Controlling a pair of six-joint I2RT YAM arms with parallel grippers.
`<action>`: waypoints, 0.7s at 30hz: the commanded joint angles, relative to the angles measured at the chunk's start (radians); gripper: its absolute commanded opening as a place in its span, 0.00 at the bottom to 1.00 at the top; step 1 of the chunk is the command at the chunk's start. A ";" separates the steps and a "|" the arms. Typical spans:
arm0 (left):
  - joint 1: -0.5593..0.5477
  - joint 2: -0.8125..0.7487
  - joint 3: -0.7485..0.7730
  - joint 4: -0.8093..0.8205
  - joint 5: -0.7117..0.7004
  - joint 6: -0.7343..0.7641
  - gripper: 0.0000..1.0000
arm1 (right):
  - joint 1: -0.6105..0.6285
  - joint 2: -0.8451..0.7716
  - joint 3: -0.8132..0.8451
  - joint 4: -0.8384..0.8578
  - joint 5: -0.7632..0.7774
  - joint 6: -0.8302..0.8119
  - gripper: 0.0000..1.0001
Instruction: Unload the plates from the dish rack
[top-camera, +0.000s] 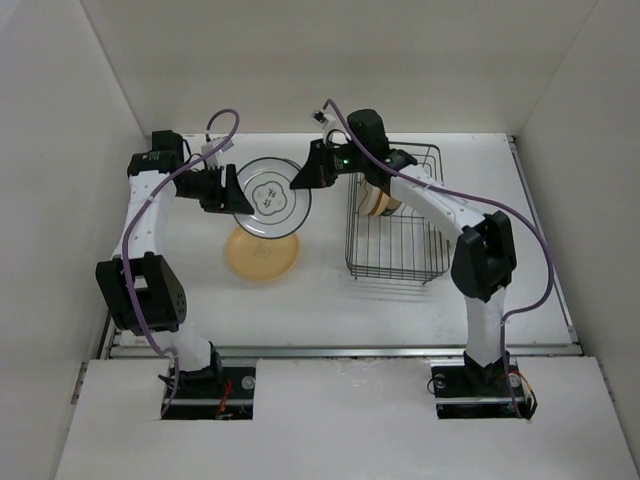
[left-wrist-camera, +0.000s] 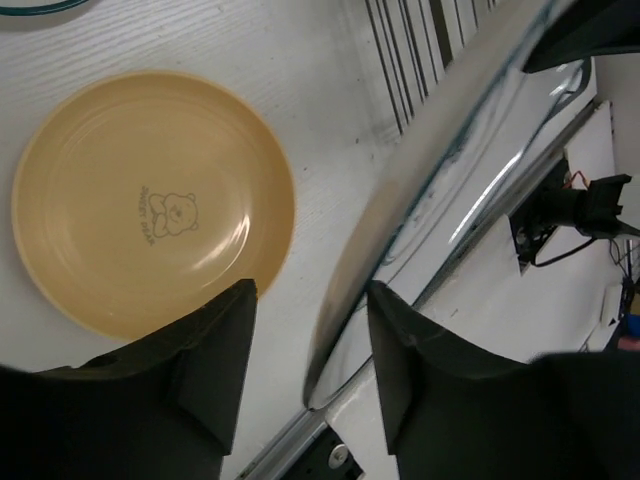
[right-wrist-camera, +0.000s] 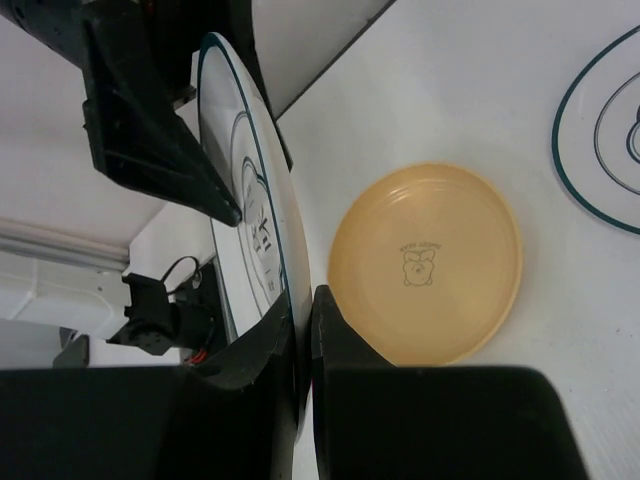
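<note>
top external view: left of the dish rack (top-camera: 390, 272) the ringed plate (top-camera: 270, 195) is held aloft, pinched by the right fingers (right-wrist-camera: 345, 340), and release should be withheld until the left fingers (left-wrist-camera: 215, 340), straddling its rim loosely, are clamped.

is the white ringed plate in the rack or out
Out. The ringed plate hangs in the air left of the dish rack, above the yellow plate, its rim pinched in the right claw.
</note>
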 joint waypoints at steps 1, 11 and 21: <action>0.001 0.003 0.008 0.014 0.015 -0.007 0.42 | 0.027 0.017 0.038 0.138 -0.158 0.042 0.00; 0.010 0.005 0.055 -0.008 0.124 -0.064 0.00 | 0.027 0.048 0.082 0.051 -0.033 0.042 0.11; 0.054 0.097 0.064 0.188 0.186 -0.337 0.00 | -0.016 -0.007 0.155 -0.109 0.417 0.042 0.73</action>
